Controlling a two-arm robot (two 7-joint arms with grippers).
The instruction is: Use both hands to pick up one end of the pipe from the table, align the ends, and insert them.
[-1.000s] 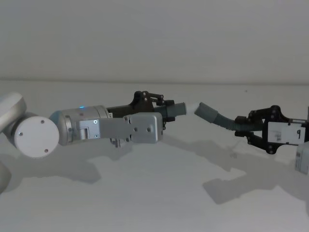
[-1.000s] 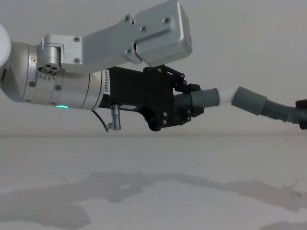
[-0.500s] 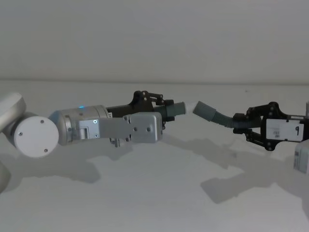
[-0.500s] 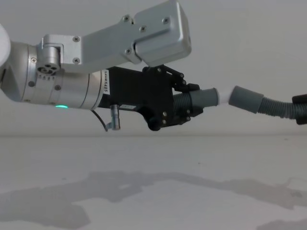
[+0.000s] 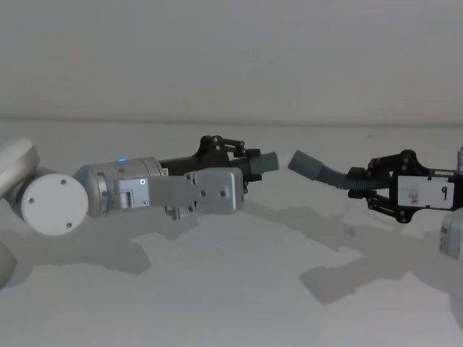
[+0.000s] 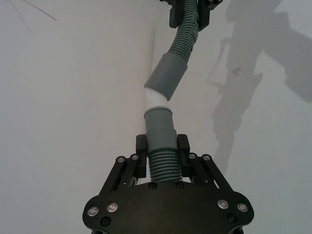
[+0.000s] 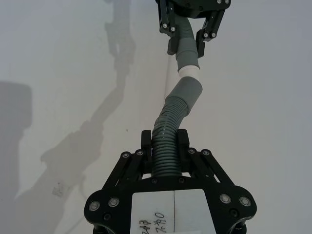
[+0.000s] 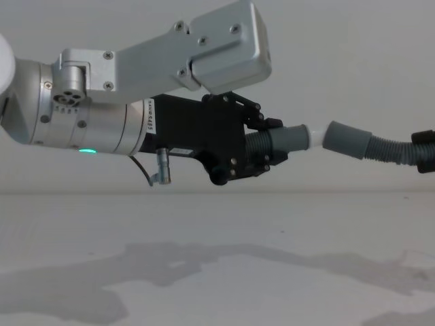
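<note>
2 corrugated hose pieces hang in the air above the white worktop (image 5: 231,289), each clamped by 1 gripper. The left gripper (image 5: 242,168) reaches in from the left, its fingers (image 6: 141,146) shut on the ribbed part of the left hose piece (image 5: 259,163), whose smooth cuff ends in a narrower white tip (image 6: 157,100). The right gripper (image 5: 365,189) comes in from the right, its fingers (image 7: 146,139) shut on the bent right hose piece (image 5: 325,173), whose wider hollow cuff (image 5: 305,163) points at that tip.

Nothing stands between the 2 ends, and the worktop beneath them carries just the arms' shadows, with open room on every side out to the wall behind.

From the head view the cuffs look apart, with a pale gap between them. The chest view shows the white tip right at the mouth of the wider cuff, from the side. Both wrist views look along the hoses: the tip meets the mouth at a slight angle, and whether it is truly inside cannot be told. The chest view also shows a green light (image 8: 86,151) on the left arm.
</note>
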